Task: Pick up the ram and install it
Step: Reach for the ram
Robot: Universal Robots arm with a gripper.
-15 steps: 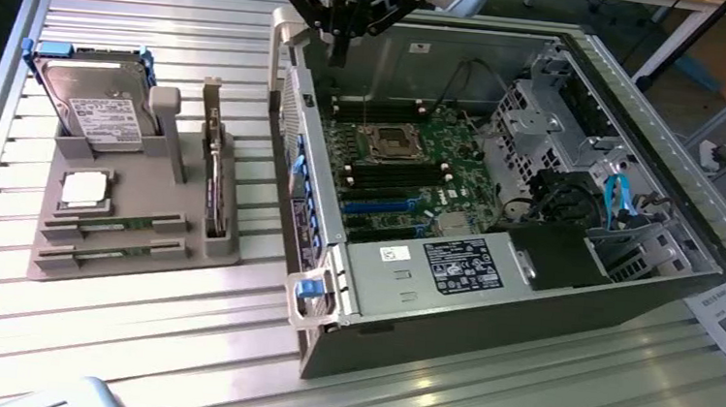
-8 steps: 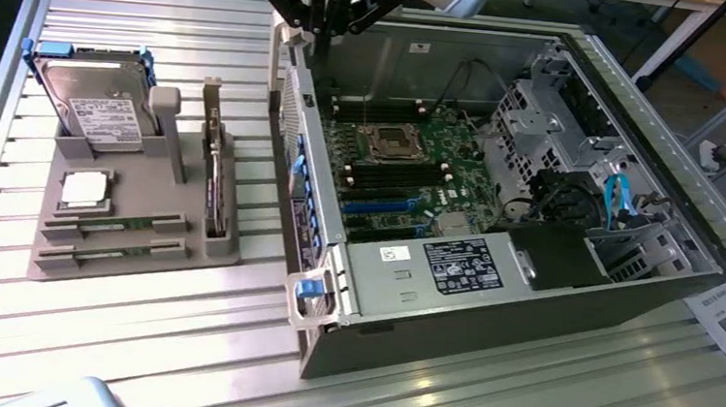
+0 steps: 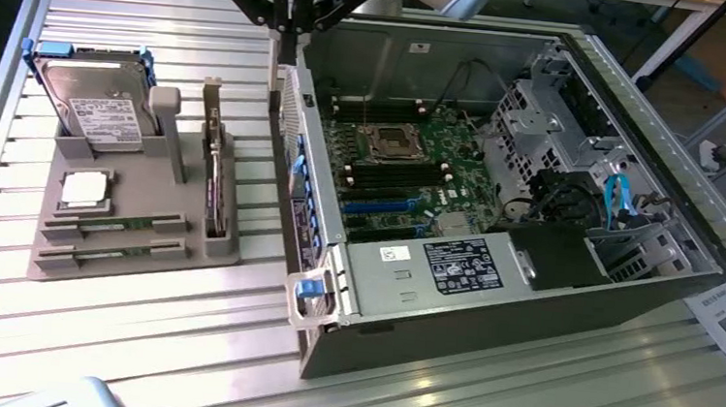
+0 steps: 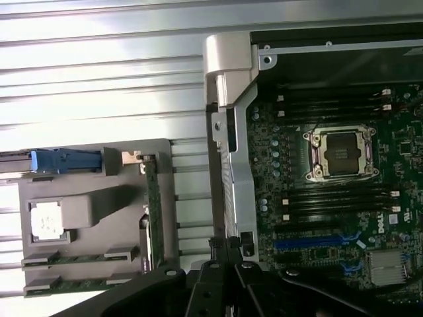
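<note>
Two green ram sticks [image 3: 115,224] [image 4: 79,259] lie on edge in the front slots of a grey holder [image 3: 131,180], one just behind the other [image 3: 106,253]. My gripper [image 3: 283,28] hangs high above the gap between the holder and the open computer case [image 3: 493,204], its fingers shut with nothing between them. In the wrist view the gripper [image 4: 228,249] points down over the case's near wall, well away from the ram. The motherboard's dark memory slots [image 3: 392,174] [image 4: 337,195] flank the bare processor socket [image 3: 391,143] [image 4: 340,153].
The holder also carries a hard drive [image 3: 98,105] with blue rails, a square silver processor [image 3: 85,189] [image 4: 47,220] and an upright dark expansion card [image 3: 215,187] [image 4: 153,211]. A power supply [image 3: 462,265] lies along the case's near side, with a drive cage at the right end. The table is ribbed metal.
</note>
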